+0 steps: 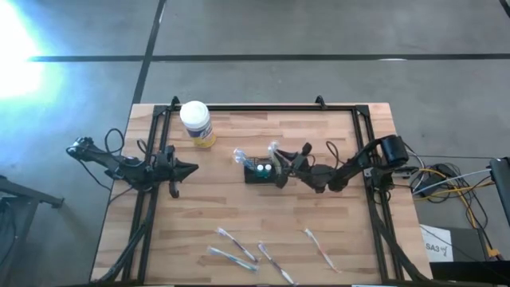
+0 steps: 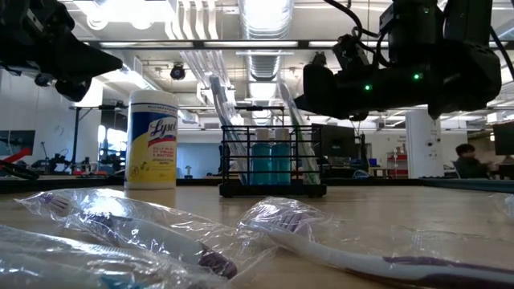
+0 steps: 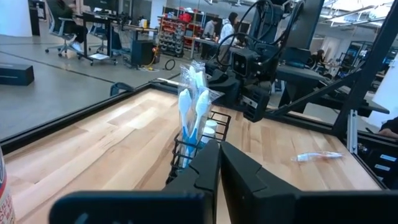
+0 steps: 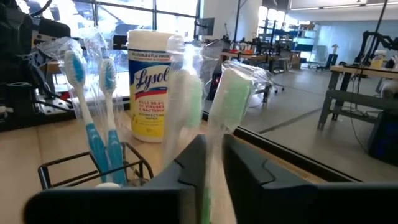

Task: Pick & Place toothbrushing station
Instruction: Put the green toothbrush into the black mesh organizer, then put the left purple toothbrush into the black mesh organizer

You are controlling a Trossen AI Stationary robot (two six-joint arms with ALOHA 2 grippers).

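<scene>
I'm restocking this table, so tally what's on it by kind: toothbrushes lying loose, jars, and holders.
Wrapped toothbrushes lying loose: 4
White-lidded jar: 1
Black wire holder: 1
Total: 6

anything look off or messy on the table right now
Nothing spilled or broken. The holder stands upright mid-table with wrapped toothbrushes leaning out at different angles. Four more wrapped brushes lie scattered near the front edge. The wipes jar stands upright. The right hand is at the holder.
</scene>
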